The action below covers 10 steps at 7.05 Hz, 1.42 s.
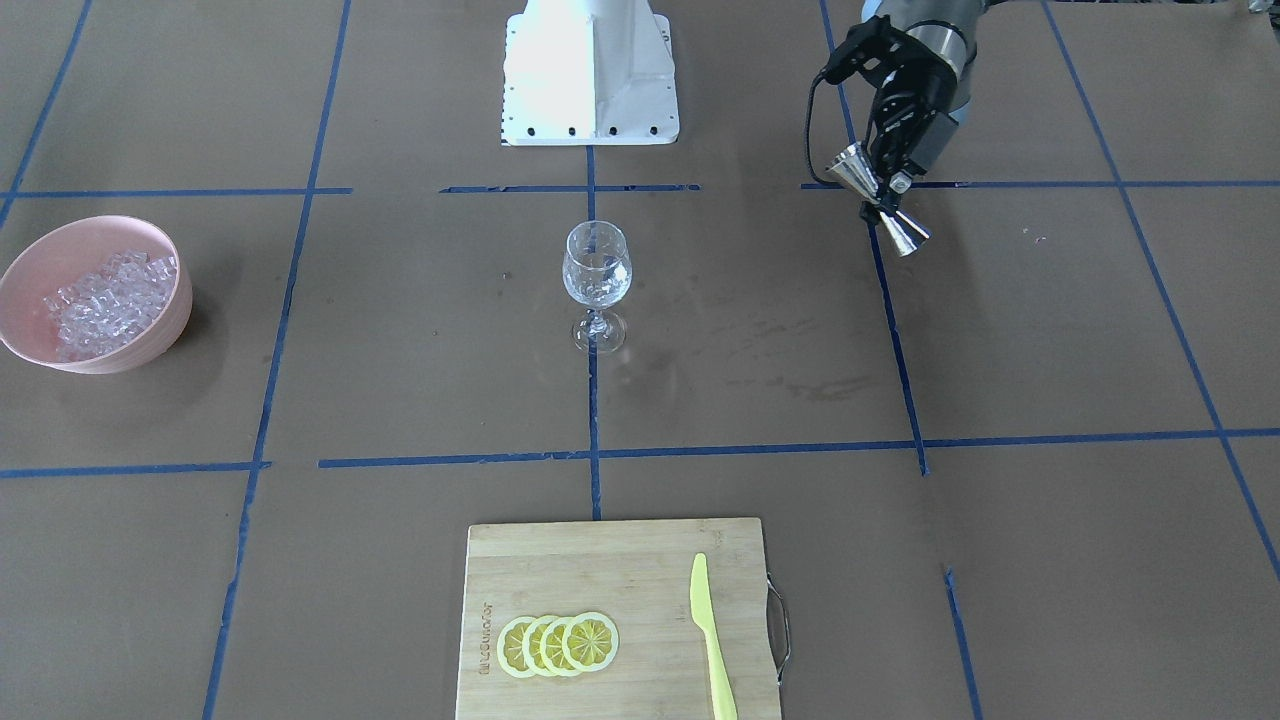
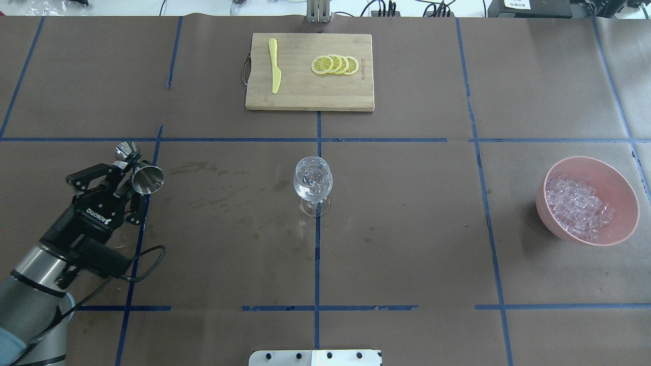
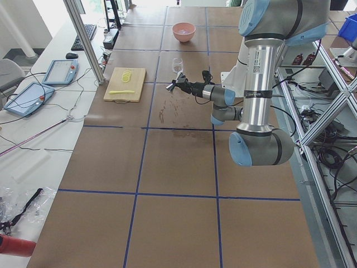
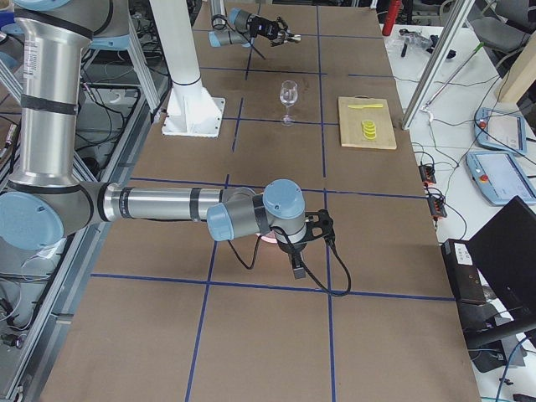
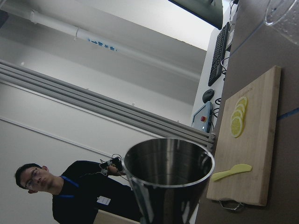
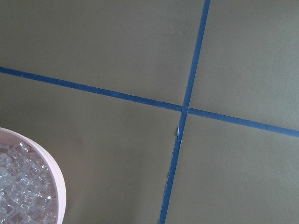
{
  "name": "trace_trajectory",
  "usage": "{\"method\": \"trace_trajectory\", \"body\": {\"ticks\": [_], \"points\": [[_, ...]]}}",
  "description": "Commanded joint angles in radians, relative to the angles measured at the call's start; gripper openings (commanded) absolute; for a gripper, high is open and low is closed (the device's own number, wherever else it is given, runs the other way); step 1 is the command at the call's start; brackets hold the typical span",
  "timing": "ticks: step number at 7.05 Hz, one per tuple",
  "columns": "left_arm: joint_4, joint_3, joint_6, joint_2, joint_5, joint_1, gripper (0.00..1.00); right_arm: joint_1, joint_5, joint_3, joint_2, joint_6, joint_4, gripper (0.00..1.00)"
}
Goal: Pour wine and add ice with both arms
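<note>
A clear wine glass (image 2: 313, 178) stands upright at the table's middle. My left gripper (image 2: 133, 170) hovers well to its left, shut on the waist of a steel jigger (image 2: 147, 179). The jigger is tipped on its side with the wide mouth toward the glass, and it fills the bottom of the left wrist view (image 5: 168, 172). The ice (image 2: 580, 206) lies heaped in a pink bowl (image 2: 623, 198) at the far right. My right gripper (image 4: 300, 251) shows only in the exterior right view, beside the bowl, and I cannot tell whether it is open. The bowl's rim (image 6: 56, 182) sits in the right wrist view's corner.
A wooden cutting board (image 2: 305, 91) at the table's far edge carries several lemon slices (image 2: 335, 64) and a yellow knife (image 2: 274, 71). The white robot base (image 1: 590, 70) stands at the near edge. A person (image 5: 70, 191) is beyond the table. Blue tape lines cross the brown surface.
</note>
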Motion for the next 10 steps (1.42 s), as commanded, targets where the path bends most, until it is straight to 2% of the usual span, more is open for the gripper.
{"method": "trace_trajectory", "body": {"ticks": [1,2,4,5,6,9,10], "points": [[-0.166,0.001,-0.418,0.172,-0.186,-0.001,0.0,0.0,0.0,0.0,0.002,0.0,0.001,1.0],[-0.167,0.006,-0.683,0.194,-0.203,0.001,0.0,0.0,0.0,0.0,0.003,0.0,0.001,1.0],[-0.144,0.021,-1.026,0.204,-0.269,0.001,0.0,0.0,0.0,0.002,0.005,0.0,0.001,1.0],[-0.097,0.032,-1.093,0.21,-0.268,0.001,0.0,0.0,0.0,0.003,0.005,0.0,0.001,1.0],[-0.029,0.038,-1.171,0.211,-0.265,-0.001,0.0,0.0,0.0,0.003,0.005,0.0,0.001,1.0],[0.227,0.032,-1.703,0.198,-0.265,-0.004,0.0,0.0,0.0,0.005,0.006,0.0,0.001,1.0],[0.265,0.038,-1.707,0.197,-0.23,-0.004,0.0,0.0,0.0,0.006,0.008,0.0,0.001,1.0]]}}
